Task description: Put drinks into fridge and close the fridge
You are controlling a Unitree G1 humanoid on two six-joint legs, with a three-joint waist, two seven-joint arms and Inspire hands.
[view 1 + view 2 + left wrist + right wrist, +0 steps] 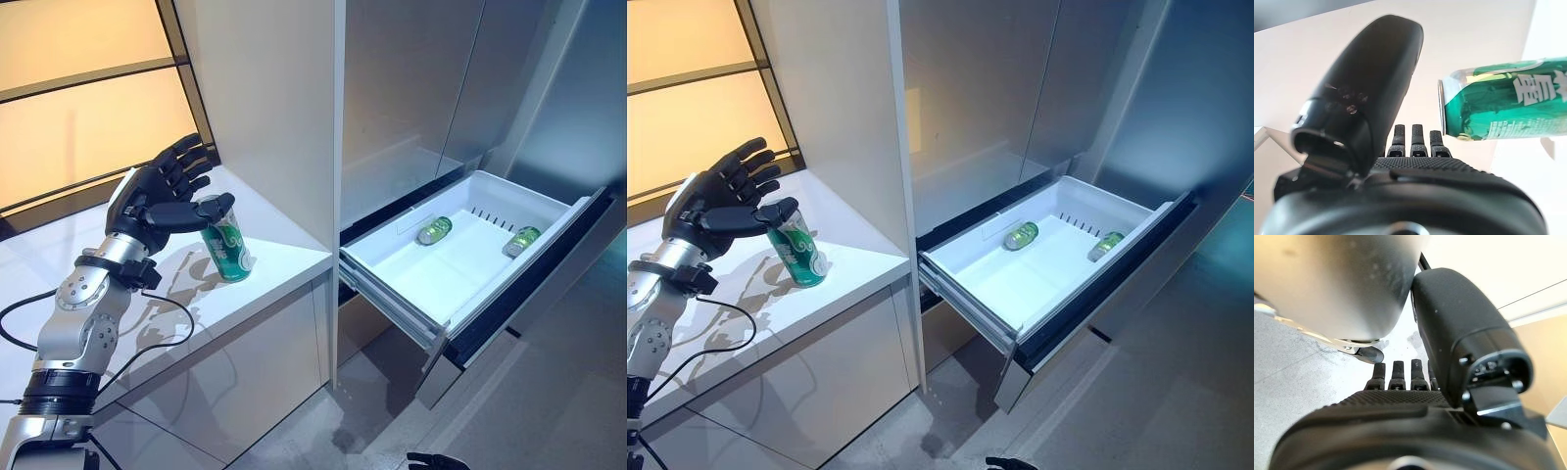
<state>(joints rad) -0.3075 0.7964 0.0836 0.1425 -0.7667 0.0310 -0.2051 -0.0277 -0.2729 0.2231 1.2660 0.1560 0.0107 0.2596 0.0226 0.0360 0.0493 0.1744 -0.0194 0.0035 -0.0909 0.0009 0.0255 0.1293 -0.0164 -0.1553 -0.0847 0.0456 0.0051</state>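
Fridge (411, 98), tall and grey, stands at the right of the scene with its lower drawer (470, 259) pulled fully out. The white drawer tray carries two green drink cans lying on their sides: one can (433, 230) near the tray's back-left corner, the other can (521, 241) against its far right edge, well apart from each other. White counter (274, 264) adjoins the fridge on the left. A third green can (227, 250) stands upright on the counter, near its front edge. Left hand (162, 196) hovers beside this can's top, fingers spread and straight, thumb extended over the rim; nothing is clamped. Right hand (1415, 401) hangs low over the floor, fingers straight and parted, holding nothing.
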